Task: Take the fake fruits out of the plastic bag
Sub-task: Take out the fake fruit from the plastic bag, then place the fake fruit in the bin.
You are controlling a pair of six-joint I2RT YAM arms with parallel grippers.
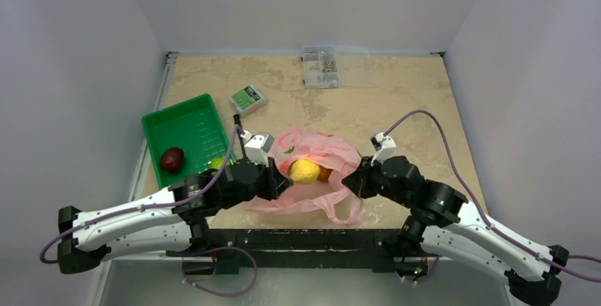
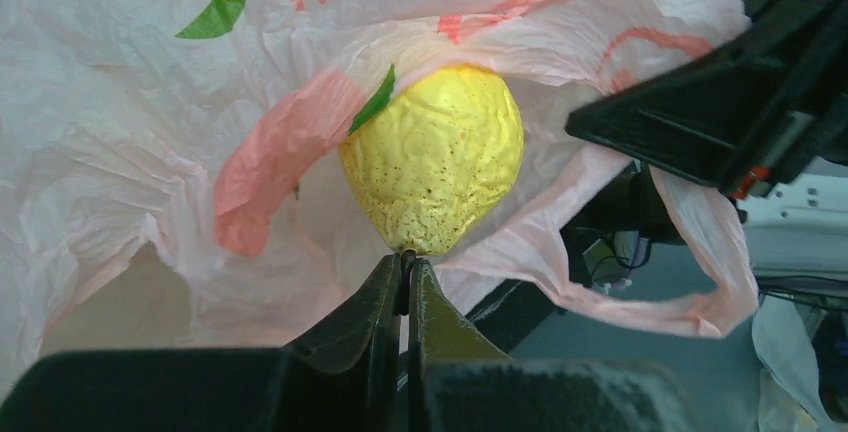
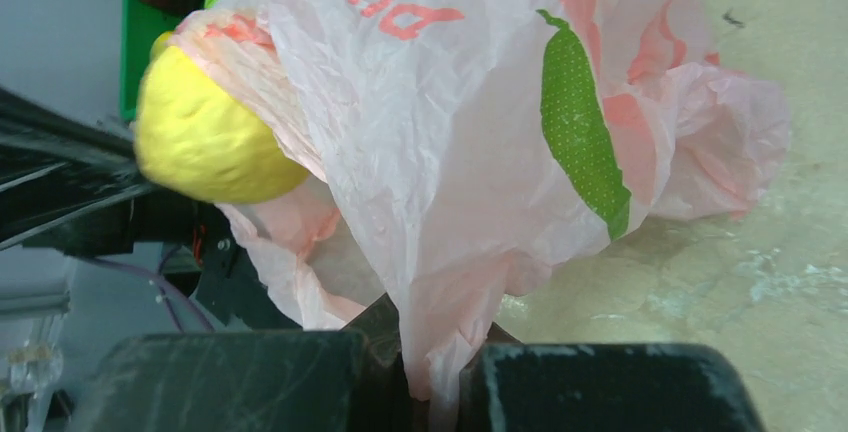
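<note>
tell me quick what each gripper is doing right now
left gripper: closed, pinching the pointed end of the yellow fruit
right gripper: closed on a fold of the plastic bag

The plastic bag (image 3: 470, 152) carries red lettering, mirrored: "PINK" and, partly creased, "…EACH".

left arm (image 1: 135, 219) and right arm (image 1: 496, 235): white shells on the long links, black joints, a purple cable (image 1: 432, 118) looping along each. left tool (image 2: 406, 270) and right tool (image 3: 435, 352) are matte black.
</note>
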